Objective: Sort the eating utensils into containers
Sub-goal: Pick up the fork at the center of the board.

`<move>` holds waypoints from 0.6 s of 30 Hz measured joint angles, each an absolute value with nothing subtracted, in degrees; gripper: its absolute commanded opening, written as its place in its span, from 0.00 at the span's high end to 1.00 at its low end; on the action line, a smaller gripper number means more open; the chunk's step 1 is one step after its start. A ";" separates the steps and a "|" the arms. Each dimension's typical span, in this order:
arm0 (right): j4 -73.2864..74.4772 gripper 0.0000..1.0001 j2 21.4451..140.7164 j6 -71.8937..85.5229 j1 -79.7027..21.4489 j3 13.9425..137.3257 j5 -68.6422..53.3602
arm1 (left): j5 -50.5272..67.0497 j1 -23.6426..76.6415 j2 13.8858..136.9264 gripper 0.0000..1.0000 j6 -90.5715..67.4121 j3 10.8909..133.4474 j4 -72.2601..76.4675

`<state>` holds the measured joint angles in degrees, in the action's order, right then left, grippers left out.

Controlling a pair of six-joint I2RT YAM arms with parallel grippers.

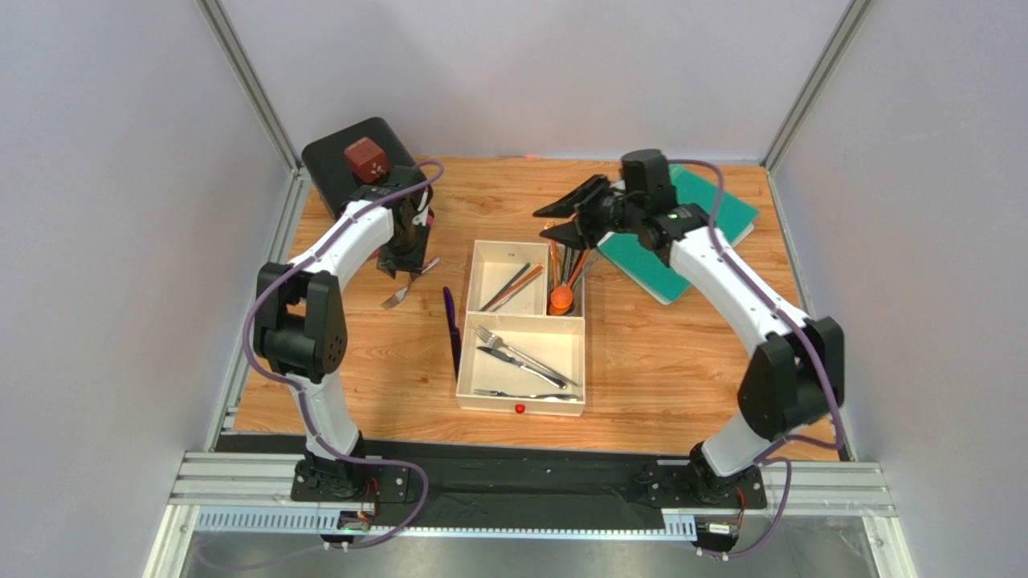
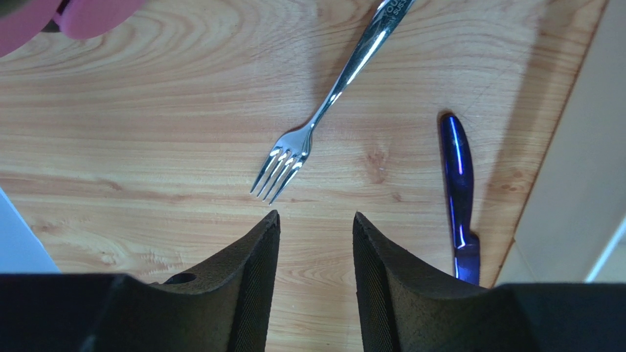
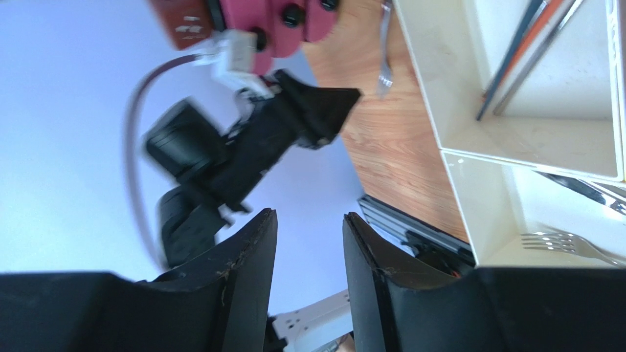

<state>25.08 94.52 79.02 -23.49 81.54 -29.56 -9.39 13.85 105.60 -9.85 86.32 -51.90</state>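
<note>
The cream-white tray (image 1: 561, 335) stands mid-table. Its back-left compartment holds dark and copper chopsticks (image 1: 513, 287), the narrow back-right one an orange spoon (image 1: 561, 295), and the large front one silver forks and knives (image 1: 521, 357). A silver fork (image 2: 323, 110) and a blue-purple knife (image 2: 457, 183) lie on the wood left of the tray. My left gripper (image 2: 316, 220) hovers open and empty just short of the fork's tines. My right gripper (image 3: 308, 216) is open and empty, held sideways in the air over the tray's back edge (image 3: 514, 143).
A black box (image 1: 362, 157) with a red-brown block on top and pink drawers (image 2: 73, 15) sits at the back left, close behind my left gripper. A green mat (image 1: 688, 229) lies at the back right under my right arm. Grey walls enclose the table.
</note>
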 measured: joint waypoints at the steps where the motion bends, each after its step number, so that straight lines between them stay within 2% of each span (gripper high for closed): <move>1: 24.25 0.56 92.14 79.09 -22.20 80.66 -30.13 | -9.50 13.82 106.74 0.52 -9.43 86.85 -52.40; 7: 22.22 0.57 84.20 79.37 -15.90 73.41 -32.03 | -10.83 13.82 109.54 0.51 -7.20 87.07 -53.47; 18: 23.31 0.59 83.22 79.48 -12.05 68.82 -35.88 | -9.15 13.69 116.01 0.50 -3.90 91.59 -53.84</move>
<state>23.31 83.22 79.48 -12.05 68.82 -35.88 -9.15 13.69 116.01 -3.90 91.59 -53.84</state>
